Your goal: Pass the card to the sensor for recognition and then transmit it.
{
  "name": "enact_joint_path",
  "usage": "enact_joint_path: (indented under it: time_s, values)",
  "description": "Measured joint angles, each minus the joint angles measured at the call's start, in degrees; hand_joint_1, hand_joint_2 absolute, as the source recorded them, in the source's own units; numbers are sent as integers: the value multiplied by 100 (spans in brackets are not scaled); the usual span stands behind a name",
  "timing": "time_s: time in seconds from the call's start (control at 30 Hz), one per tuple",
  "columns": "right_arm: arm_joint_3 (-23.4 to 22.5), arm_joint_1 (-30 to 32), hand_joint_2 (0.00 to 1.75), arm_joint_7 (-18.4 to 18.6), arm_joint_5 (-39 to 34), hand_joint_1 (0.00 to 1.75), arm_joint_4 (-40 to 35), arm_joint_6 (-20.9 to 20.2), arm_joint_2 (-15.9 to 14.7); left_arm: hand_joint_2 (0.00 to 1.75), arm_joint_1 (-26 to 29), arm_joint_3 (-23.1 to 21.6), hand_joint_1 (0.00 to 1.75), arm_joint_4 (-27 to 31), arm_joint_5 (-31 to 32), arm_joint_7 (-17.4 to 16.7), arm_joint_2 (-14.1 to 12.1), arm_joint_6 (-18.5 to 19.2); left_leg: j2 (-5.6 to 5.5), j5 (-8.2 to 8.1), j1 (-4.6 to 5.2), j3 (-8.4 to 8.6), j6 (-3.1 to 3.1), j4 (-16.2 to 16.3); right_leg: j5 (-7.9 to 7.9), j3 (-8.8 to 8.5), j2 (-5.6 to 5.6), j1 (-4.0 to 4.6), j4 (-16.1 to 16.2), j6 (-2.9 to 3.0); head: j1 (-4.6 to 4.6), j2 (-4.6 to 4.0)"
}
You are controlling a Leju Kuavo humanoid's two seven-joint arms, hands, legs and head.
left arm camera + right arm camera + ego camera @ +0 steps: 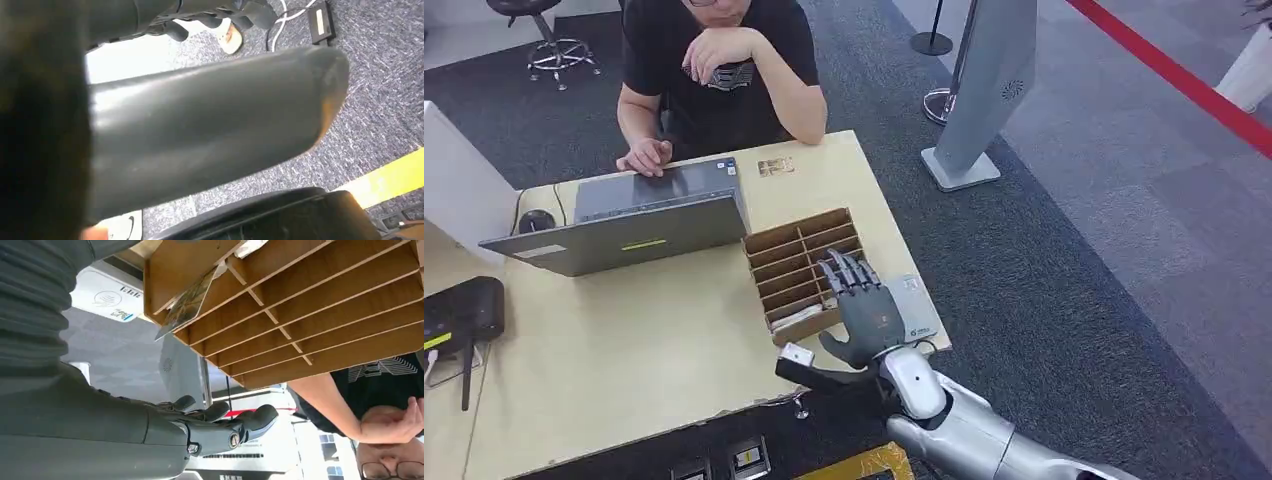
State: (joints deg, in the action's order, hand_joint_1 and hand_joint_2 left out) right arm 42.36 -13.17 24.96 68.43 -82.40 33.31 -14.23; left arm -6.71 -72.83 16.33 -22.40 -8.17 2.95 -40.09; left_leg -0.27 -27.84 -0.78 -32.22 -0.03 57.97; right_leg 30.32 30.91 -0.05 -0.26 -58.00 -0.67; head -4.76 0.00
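A wooden slotted box (799, 265) stands near the table's right edge. A picture card (186, 306) leans tilted in the slot at the box's end nearest me. My right hand (864, 308) hovers over the box's near right corner with its fingers (225, 432) stretched out and nothing in them, a little apart from the card. The white card sensor (916, 312) lies flat on the table just right of the hand, and its logo face (107, 297) is plain in the right wrist view. In the left wrist view, my left hand's thick grey thumb (200, 130) hangs over carpet, its fingers partly visible along the top edge.
A person in a black shirt (714, 70) sits across the table (624, 350) with one hand by an open grey laptop (639, 215). A black device (459, 310) sits at the table's left edge. A grey stand (979, 90) rises on the carpet to the right.
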Motion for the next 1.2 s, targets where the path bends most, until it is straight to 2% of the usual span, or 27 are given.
enact_joint_path:
  time_s: [0.67,0.83,1.07,1.2]
  values:
    - [6,16,175,282,11,0,256,-4,-105,0,5,33,0,0,24,0,-7,2,1,0,0,1,0,0,0,1,1,0,0,0,0,0]
    - [4,21,175,300,24,7,297,2,-142,0,4,33,0,0,35,0,-9,4,1,0,0,1,0,0,0,1,1,0,0,0,0,0]
    - [4,23,175,302,31,35,328,7,-157,0,4,33,0,0,35,0,-15,7,1,0,0,1,0,0,0,1,1,0,0,0,0,0]
    - [2,26,175,304,31,44,328,13,-158,0,3,33,0,0,42,0,-17,15,1,0,0,2,0,0,0,2,1,0,0,0,0,0]
